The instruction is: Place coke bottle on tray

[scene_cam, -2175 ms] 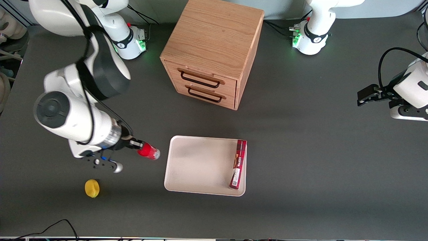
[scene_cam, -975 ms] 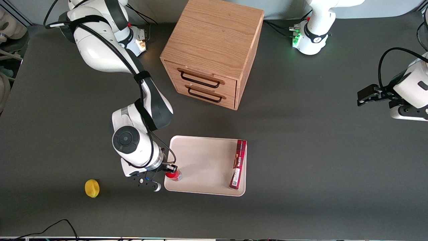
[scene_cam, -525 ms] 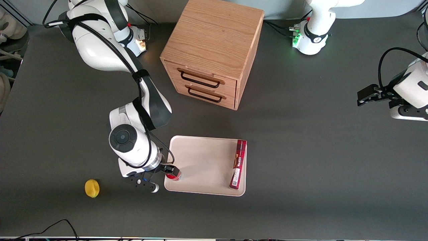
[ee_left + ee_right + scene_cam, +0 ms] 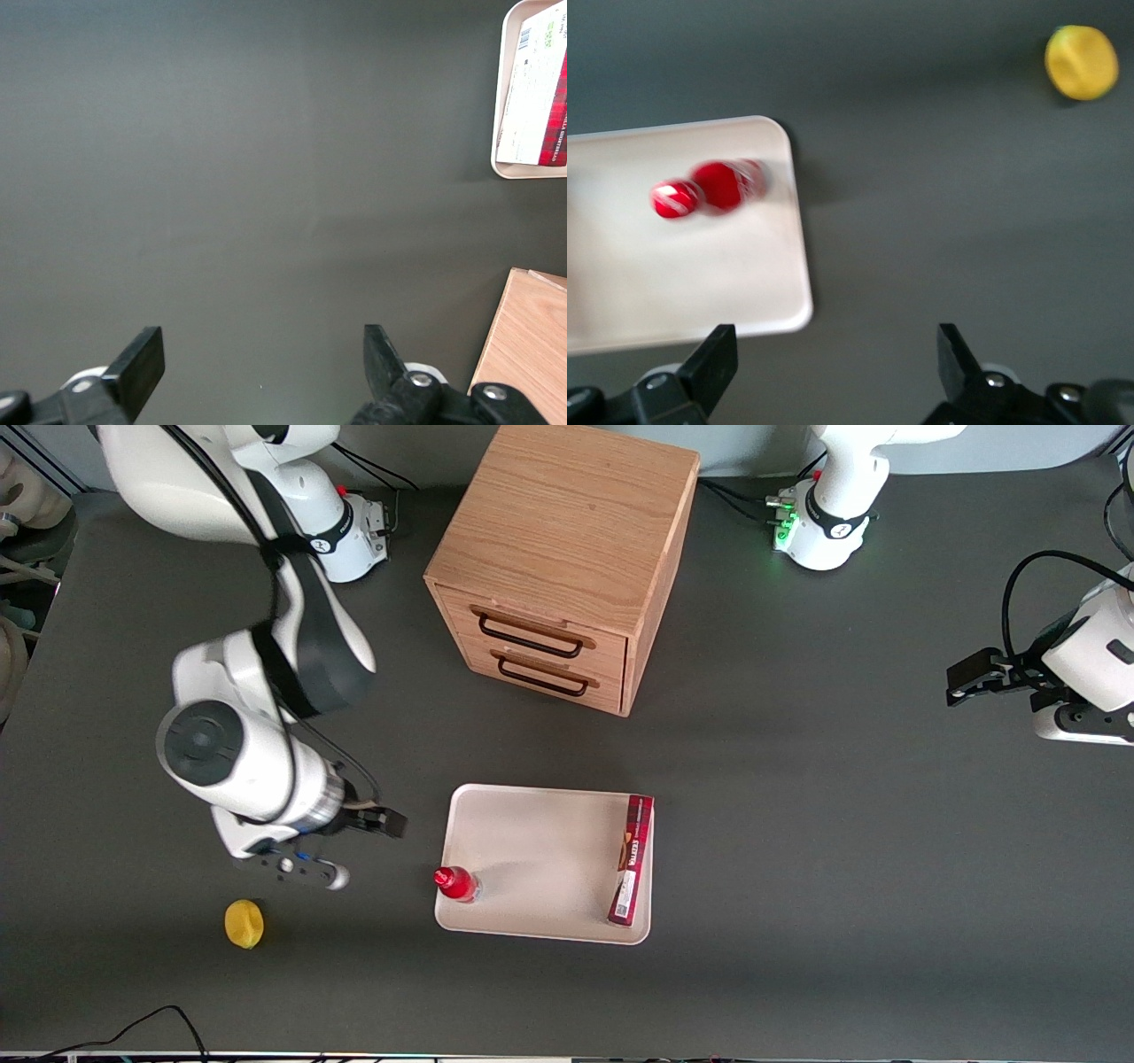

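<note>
The small red coke bottle [image 4: 456,884] stands upright on the cream-white tray [image 4: 540,841], in the tray's corner nearest the front camera at the working arm's end. The right wrist view shows the coke bottle [image 4: 722,185] just inside the tray [image 4: 682,283] rim. My gripper [image 4: 394,823] hangs above the bare table beside the tray, apart from the bottle and higher. In the wrist view the gripper [image 4: 837,363] is open, with only dark table between its fingers.
A flat dark-red box [image 4: 631,859] lies on the tray's edge toward the parked arm. A yellow lemon [image 4: 243,923] sits on the table at the working arm's end. A wooden two-drawer cabinet [image 4: 563,558] stands farther from the camera than the tray.
My gripper let go of the coke bottle, which now stands on the tray. The arm rose and drew away from the tray toward the working arm's end.
</note>
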